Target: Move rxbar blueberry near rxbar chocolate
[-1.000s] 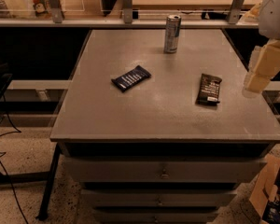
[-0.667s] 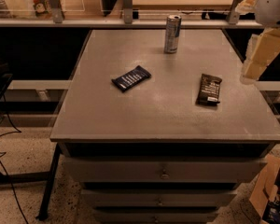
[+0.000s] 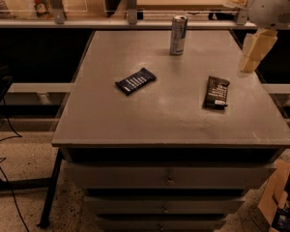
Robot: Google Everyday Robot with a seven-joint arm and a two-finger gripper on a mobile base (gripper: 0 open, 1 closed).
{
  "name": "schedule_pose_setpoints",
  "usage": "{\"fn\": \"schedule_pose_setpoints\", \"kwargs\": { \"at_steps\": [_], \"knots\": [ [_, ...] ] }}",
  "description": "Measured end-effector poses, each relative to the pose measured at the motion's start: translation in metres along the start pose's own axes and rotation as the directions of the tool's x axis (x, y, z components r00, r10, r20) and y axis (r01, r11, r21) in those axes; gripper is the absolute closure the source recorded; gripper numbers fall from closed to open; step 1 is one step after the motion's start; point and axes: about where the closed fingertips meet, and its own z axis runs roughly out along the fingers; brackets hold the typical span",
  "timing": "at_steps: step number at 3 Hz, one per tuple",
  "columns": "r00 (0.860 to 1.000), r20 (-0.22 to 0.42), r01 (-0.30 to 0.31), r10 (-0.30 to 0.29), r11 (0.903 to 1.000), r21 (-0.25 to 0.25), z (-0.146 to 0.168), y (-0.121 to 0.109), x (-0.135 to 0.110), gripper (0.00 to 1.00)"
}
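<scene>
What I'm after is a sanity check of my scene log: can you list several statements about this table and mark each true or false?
1. The blue bar lies on the table, left of the chocolate bar. True.
2. The two bars touch. False: bare table separates them.
3. A can stands upright near the table's far edge. True.
4. The end effector holds the blue bar. False: the end effector hangs above the table's right edge, beyond the chocolate bar, far from the blue bar.
5. The top drawer is pulled out. False: the drawers appear closed.
</scene>
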Motion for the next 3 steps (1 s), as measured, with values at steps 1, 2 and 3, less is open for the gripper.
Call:
{"fn": "schedule_pose_setpoints", "kwargs": {
  "at_steps": [1, 2, 3],
  "knots": [
    [1.000, 0.000, 0.000, 0.000, 1.0000, 0.000, 0.000, 0.000, 0.000, 0.00],
    [0.998, 0.009, 0.057, -0.057, 0.9982, -0.019, 0.007, -0.002, -0.006, 0.00],
    [0.986, 0.049, 0.161, -0.158, 0.9853, -0.059, 0.026, -0.007, -0.021, 0.00]
  ]
}}
